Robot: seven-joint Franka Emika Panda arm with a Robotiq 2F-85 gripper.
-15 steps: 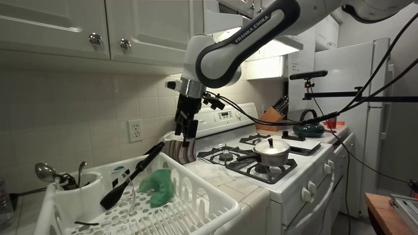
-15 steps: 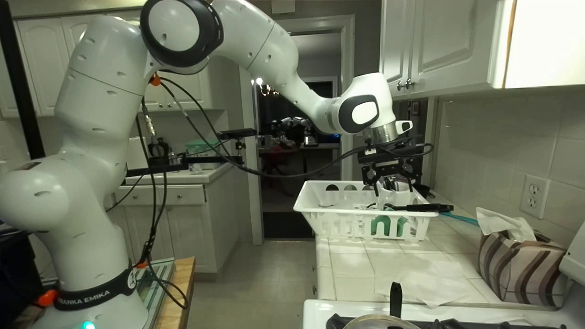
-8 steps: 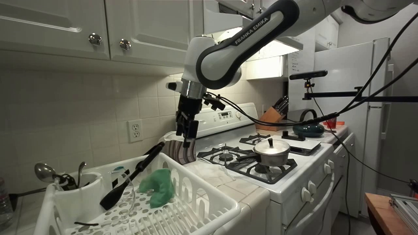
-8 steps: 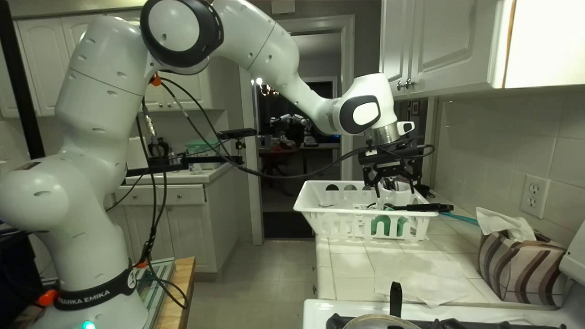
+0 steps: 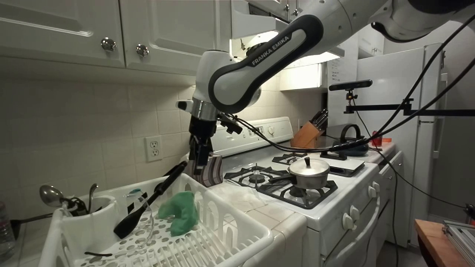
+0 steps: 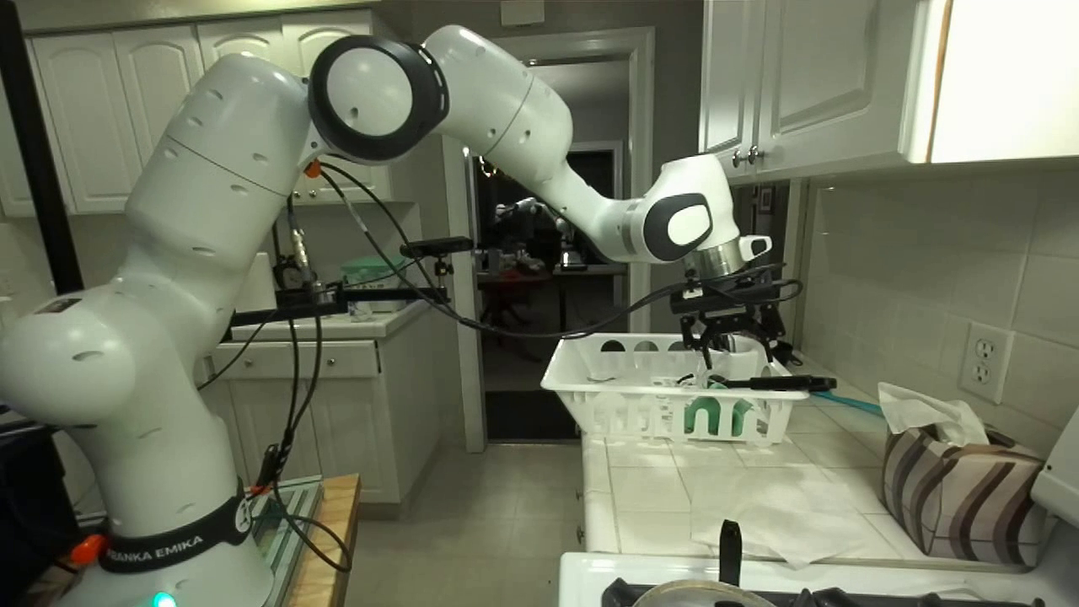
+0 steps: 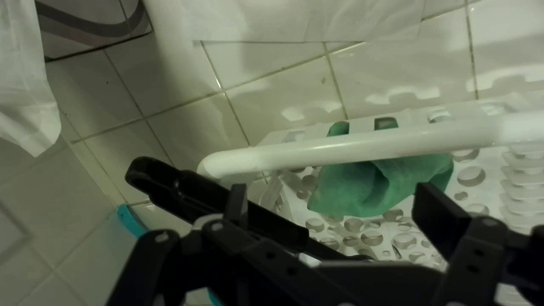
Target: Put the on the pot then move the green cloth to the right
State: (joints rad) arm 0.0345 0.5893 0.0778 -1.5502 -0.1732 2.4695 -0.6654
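Robot arm [image 6: 501,99] arched, gripper [image 7: 330,203] spread wide, pointing down near green cloth [image 7: 367,193]

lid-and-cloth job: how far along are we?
Looks partly done: the lid sits on the pot on the stove.
In hand: nothing; the open gripper hangs near the dish rack, holding nothing.
Left, most likely: moving the green cloth right; it lies in the dish rack, ungripped.
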